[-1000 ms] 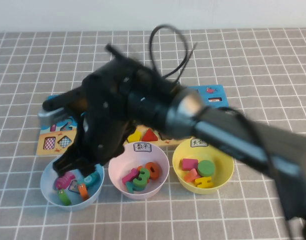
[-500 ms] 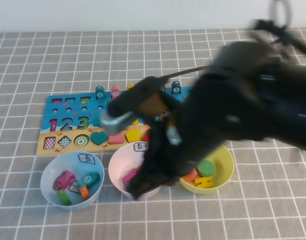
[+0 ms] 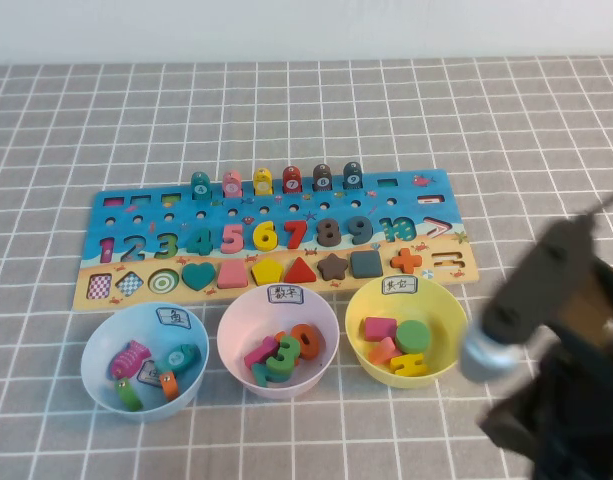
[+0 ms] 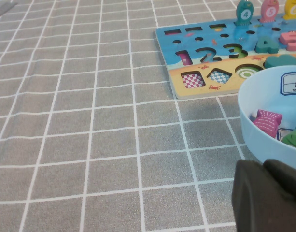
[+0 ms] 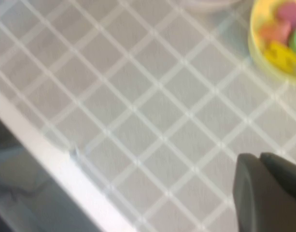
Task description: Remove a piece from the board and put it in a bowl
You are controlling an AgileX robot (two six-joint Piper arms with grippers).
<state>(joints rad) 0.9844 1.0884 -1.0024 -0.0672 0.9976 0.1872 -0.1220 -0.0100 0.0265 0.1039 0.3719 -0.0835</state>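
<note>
A: One orange fish-like piece (image 3: 167, 381) lies in the pale blue bowl (image 3: 98, 386), down among a pink, a teal and a green piece, so the drop looks done.

B: And the board (image 3: 441, 222)?

A: Flat on the checked tablecloth (image 3: 76, 130), just behind the three bowls, with six fish pegs upright along its top row and empty slots to their left. The pink bowl (image 3: 236, 362) and the yellow bowl (image 3: 454, 352) sit beside the blue one, each with its own pieces.

B: So the step in hand is the retreat?

A: I judge so. The right gripper (image 5: 268, 193) is low at the near right corner, past the yellow bowl, its jaws pressed together on nothing. To finish well it should clear the yellow bowl's rim without a nudge and park well away from the bowls (a knock there would scatter sorted pieces).

B: The left gripper (image 4: 266, 195)?

A: Out of the high view, well short of the blue bowl; whether its jaws are spread I cannot tell.

B: What differs from a second ago?

A: Then the right arm hung over the blue bowl with its jaws wide and hid much of the board. Half a second ago it was sweeping across the pink bowl. Now it has swung clear to the right, and the whole board and all three bowls show.
</note>
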